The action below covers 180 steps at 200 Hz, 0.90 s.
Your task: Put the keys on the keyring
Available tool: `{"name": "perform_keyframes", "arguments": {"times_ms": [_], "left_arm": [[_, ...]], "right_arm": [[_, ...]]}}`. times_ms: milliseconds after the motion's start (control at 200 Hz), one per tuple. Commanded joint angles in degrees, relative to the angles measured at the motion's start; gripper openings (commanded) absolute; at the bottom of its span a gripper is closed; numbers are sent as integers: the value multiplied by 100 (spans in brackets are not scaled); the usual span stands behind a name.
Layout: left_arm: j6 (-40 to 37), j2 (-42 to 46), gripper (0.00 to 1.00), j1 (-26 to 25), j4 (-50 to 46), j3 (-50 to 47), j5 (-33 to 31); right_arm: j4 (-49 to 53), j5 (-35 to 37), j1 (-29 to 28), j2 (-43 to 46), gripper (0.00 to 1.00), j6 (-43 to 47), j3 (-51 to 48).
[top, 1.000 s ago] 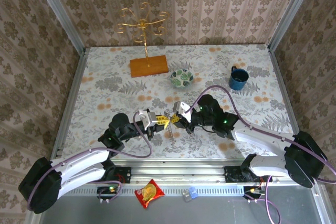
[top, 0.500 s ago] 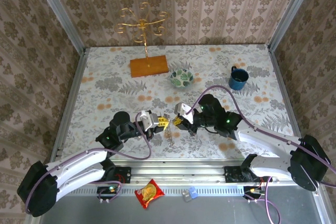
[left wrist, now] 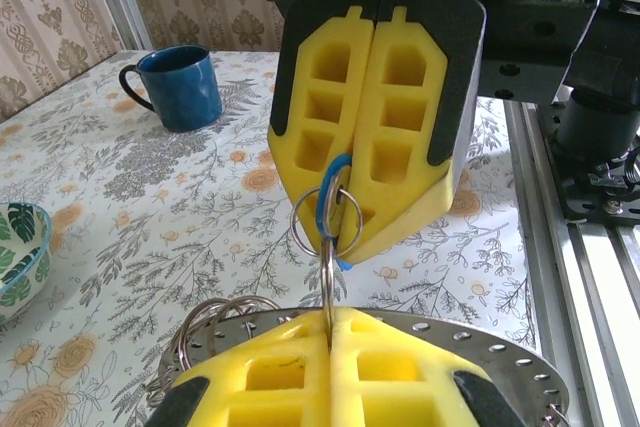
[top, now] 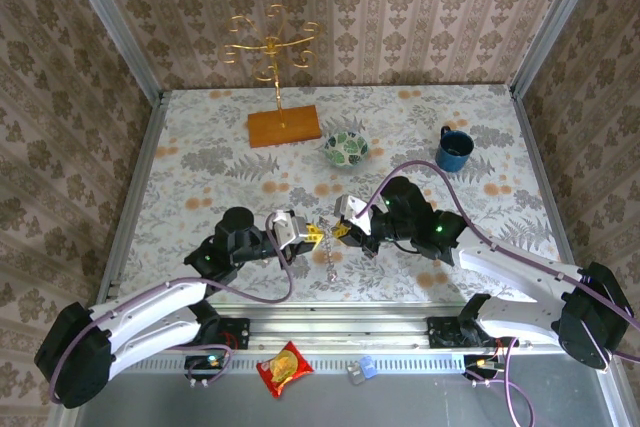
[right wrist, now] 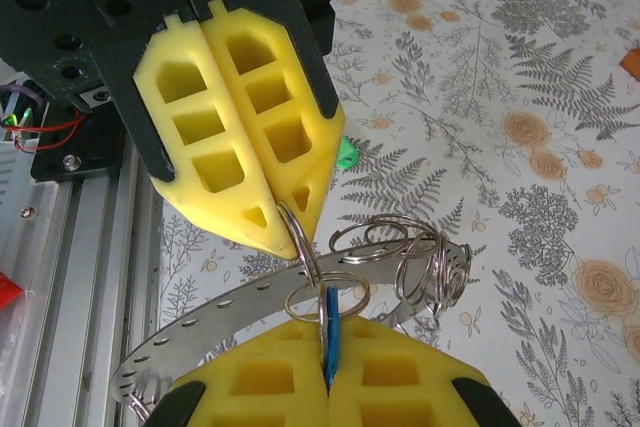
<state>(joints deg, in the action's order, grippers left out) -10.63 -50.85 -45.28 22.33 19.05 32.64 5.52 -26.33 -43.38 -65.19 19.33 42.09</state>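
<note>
Two grippers meet above the table's (top: 200, 147) near edge, working the blue key (right wrist: 329, 342) onto the keyring (top: 330, 262).
The left gripper (top: 303, 234), clamped on a thin wire loop of the keyring, has come down slightly since a second ago, and the ring now hangs lower. The right gripper (top: 341, 229) pinches the blue key against that loop, so threading looks under way, not finished. The green key (right wrist: 346, 154) waits on the table below. Bowl (top: 346, 148) and mug (top: 453, 150) sit well apart toward the far edge, leaving open room.
</note>
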Motion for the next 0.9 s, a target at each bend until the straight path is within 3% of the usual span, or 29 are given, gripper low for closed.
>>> {"name": "perform_keyframes", "arguments": {"times_ms": [0, 135, 265, 395, 605, 895], "left_arm": [[-97, -23, 8, 42, 34, 83, 67], [-25, 72, 46, 45, 228, -12, -172], [85, 365, 62, 71, 427, -143, -514], [205, 873, 69, 116, 664, -346, -1130], [194, 1771, 74, 199, 699, -623, -2676], [397, 2301, 76, 326, 303, -536, -4373]], "right_arm": [[-8, 22, 41, 76, 0, 23, 288], [75, 126, 40, 85, 0, 43, 329], [317, 328, 43, 78, 0, 136, 435], [517, 508, 40, 33, 0, 246, 526], [511, 501, 12, -331, 0, 212, 787], [-883, 318, -359, -1415, 0, -488, 1526]]}}
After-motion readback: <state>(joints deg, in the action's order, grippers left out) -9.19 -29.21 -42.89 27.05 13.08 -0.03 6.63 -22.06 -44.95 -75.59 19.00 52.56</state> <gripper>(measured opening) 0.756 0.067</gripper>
